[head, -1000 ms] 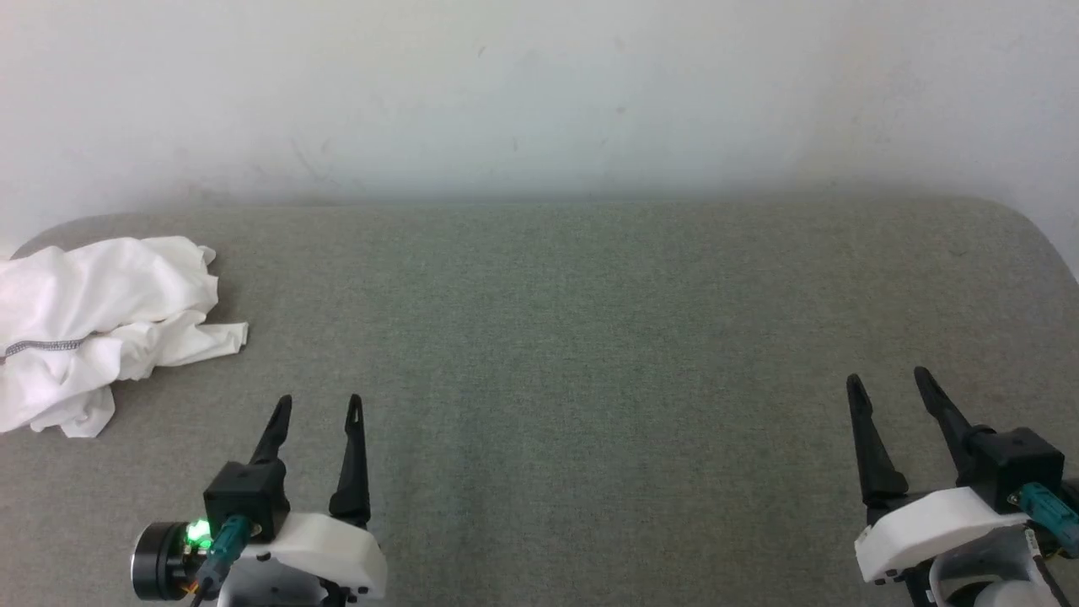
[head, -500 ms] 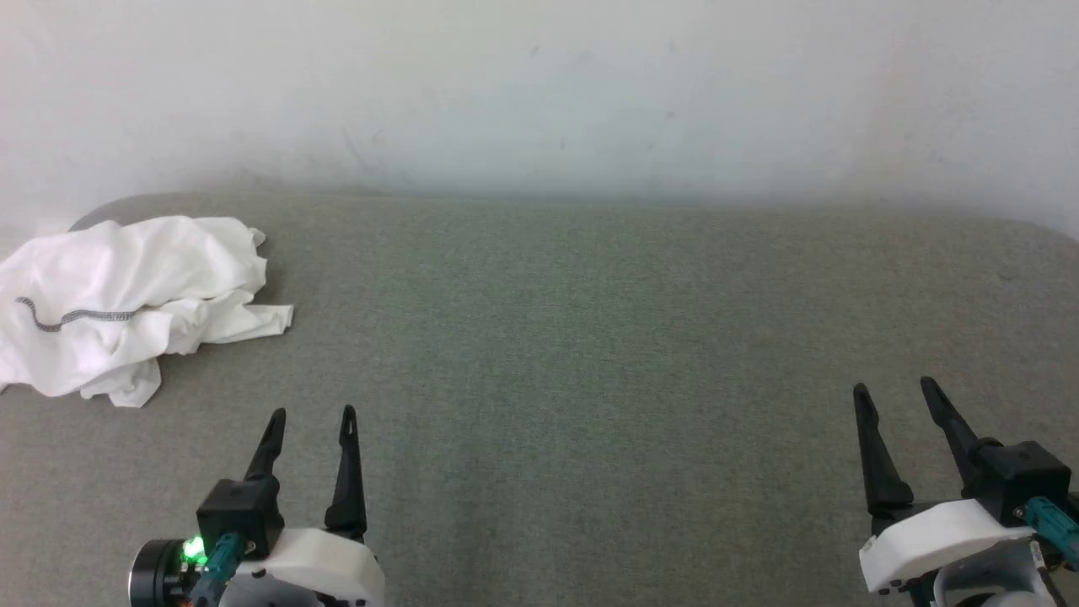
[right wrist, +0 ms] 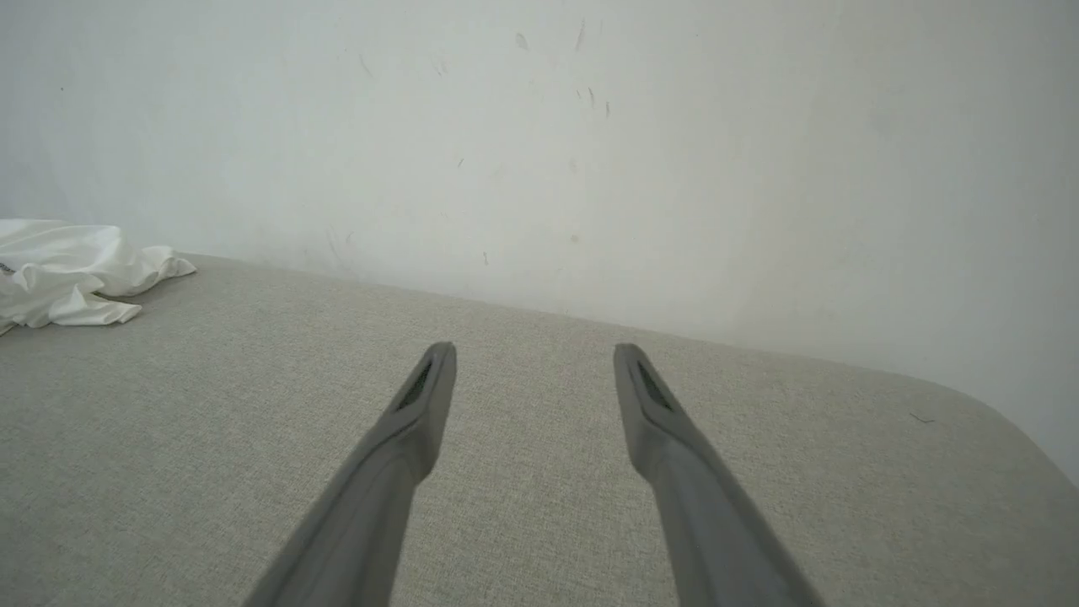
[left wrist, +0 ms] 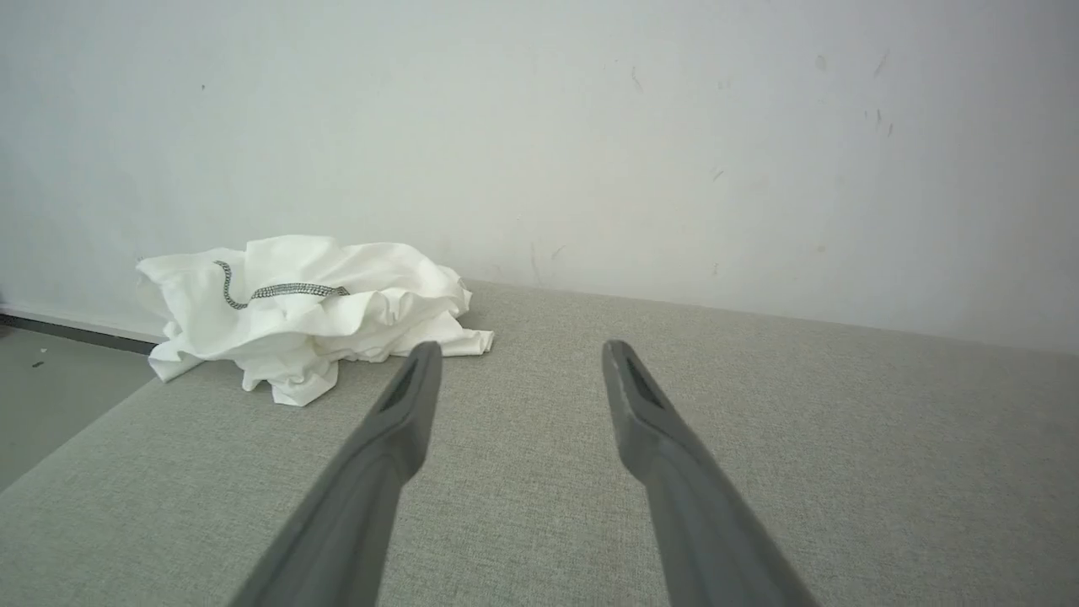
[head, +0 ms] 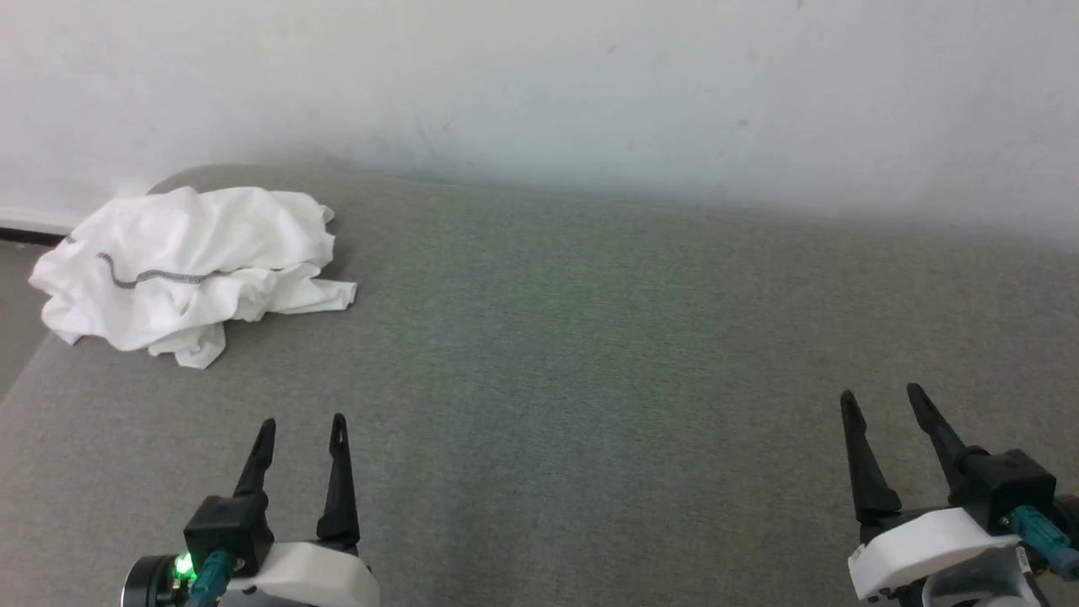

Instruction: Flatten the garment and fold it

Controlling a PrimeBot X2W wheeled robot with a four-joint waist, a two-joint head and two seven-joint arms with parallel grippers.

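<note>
Left gripper (head: 302,424): near left, fingers parted, holding nothing. Right gripper (head: 880,398): near right, fingers parted, holding nothing.

Three cameras on one grey tabletop (head: 590,337): one high, two low.

We looked forward and down from the head, taking in the fabric-covered tabletop up to the white wall (head: 539,76), with the left end effector (head: 303,419) at the lower left and the right end effector (head: 878,390) at the lower right. Our two wrist cameras sat low and close to the surface, each sighting along its own end effector toward that same wall. All three views shared the crumpled white garment (head: 194,270) at the far left corner. It was whole in the head and left wrist views and cut by the left edge in the right wrist view.
</note>
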